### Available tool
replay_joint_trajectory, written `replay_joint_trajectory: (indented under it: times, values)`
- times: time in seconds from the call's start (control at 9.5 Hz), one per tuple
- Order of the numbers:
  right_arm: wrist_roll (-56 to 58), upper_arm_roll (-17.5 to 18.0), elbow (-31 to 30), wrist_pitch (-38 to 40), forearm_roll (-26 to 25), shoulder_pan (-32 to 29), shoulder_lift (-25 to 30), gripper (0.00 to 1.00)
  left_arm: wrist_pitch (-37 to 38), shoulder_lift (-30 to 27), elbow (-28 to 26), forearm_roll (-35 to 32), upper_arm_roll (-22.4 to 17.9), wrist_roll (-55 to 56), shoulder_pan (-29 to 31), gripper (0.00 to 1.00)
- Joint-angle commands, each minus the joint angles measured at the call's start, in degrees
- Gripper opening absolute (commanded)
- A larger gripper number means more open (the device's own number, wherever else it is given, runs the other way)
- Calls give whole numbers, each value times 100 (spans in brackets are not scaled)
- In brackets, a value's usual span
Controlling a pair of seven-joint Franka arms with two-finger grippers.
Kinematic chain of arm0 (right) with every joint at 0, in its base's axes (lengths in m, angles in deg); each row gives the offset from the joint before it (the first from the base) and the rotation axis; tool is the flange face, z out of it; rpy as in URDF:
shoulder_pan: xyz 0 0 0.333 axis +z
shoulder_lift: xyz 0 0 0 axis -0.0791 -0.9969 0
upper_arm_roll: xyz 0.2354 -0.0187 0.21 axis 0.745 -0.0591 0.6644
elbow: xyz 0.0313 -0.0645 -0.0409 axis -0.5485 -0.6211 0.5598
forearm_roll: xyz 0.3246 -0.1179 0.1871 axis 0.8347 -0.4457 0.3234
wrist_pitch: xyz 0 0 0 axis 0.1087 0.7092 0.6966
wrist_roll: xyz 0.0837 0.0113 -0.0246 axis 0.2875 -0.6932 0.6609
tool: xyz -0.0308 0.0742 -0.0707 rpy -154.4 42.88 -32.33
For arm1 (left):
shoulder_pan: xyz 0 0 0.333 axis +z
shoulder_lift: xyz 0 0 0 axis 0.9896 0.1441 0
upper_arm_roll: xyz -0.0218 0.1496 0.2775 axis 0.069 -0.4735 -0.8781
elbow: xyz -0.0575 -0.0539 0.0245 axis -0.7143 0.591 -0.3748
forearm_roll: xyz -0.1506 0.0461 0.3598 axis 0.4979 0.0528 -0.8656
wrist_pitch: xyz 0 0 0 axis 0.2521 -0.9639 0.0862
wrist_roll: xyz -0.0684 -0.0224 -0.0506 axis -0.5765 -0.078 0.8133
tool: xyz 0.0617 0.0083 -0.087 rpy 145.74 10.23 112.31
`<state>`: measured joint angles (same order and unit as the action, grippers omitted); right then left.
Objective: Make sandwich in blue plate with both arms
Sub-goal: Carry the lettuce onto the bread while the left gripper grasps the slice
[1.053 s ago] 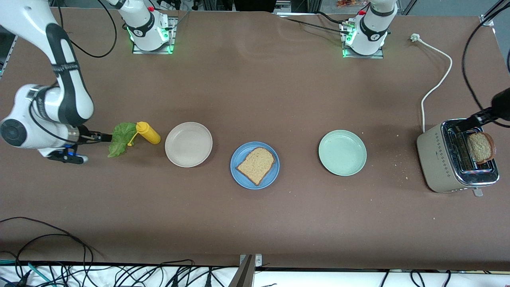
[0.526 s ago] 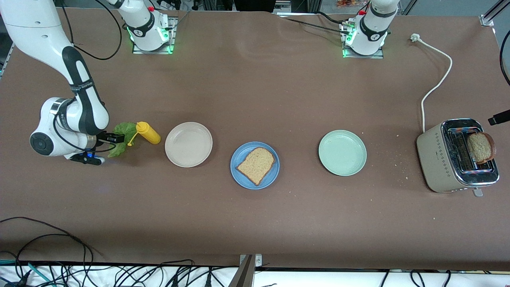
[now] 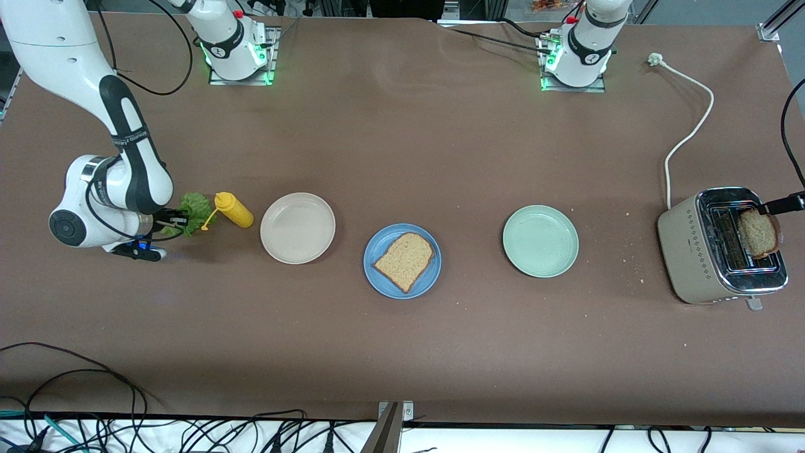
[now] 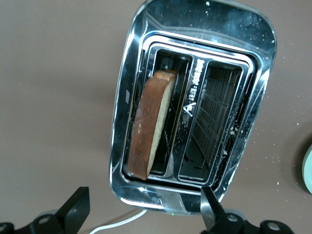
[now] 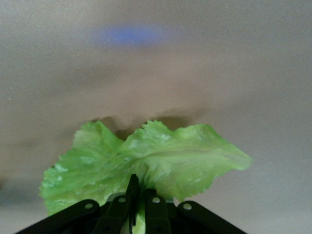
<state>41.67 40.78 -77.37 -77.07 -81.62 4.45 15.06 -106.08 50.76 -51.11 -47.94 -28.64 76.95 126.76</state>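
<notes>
- Right claw (image 5: 139, 207): fingers pinched together on the lettuce leaf (image 3: 188, 214), beside the yellow bottle (image 3: 234, 210) at the right arm's end of the desk (image 3: 402, 352).
- Left claw (image 4: 141, 214): fingers spread wide, over the toaster (image 3: 717, 248); the second bread slice (image 4: 151, 122) stands on edge in one slot.
- First slice (image 3: 404, 261) lies flat in the blue plate (image 3: 376, 277), mid-desk.
- Only the left wrist view shows that slice's long axis along the slot.

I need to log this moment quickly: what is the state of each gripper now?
Left gripper: open, over the toaster and its bread slice.
Right gripper: closed on the lettuce leaf.
</notes>
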Motion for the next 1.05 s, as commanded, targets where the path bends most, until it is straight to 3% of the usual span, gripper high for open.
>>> replay_joint_trajectory:
  times: [0.0,0.53,0.74,0.95]
  values:
    - [119,43,467,641,67,-18,113,0,-86,287,195,-204,98,-94,22,99]
    - [110,51,2680,3847,-214,-9,245,0,-166,516,221,-327,98,-94,22,90]
    - [75,95,3419,4676,-294,61,246,0,-166,542,221,-327,98,-129,30,54]
    - [48,78,3904,4942,-294,499,263,0,-157,543,230,-327,98,-129,22,24]
